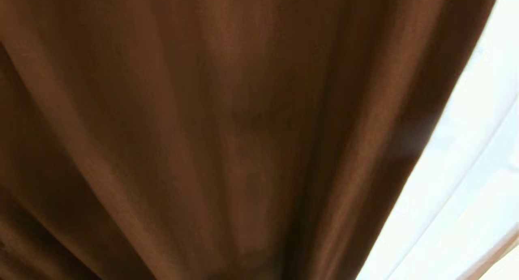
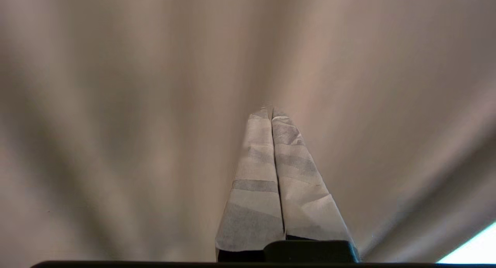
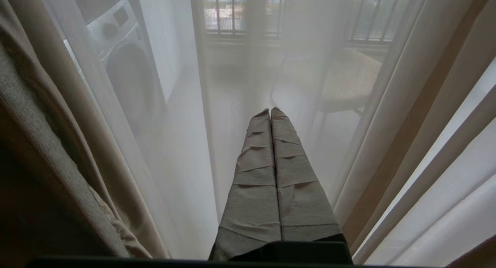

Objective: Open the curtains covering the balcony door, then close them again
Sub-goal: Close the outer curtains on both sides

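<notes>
Head view is dim and blurry, just backlit curtains glowing brown. Bright daylight blows out the right edge. Left wrist view's soft too.

Opaque beige curtains hang in pleats close ahead; sheer white layer drawn, balcony dimly visible through

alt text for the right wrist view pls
The right gripper, its taped fingers shut and holding nothing, points at the sheer white curtain. Through the curtain show a washing machine, a chair and window bars. Opaque beige drapes hang at both sides.
</notes>
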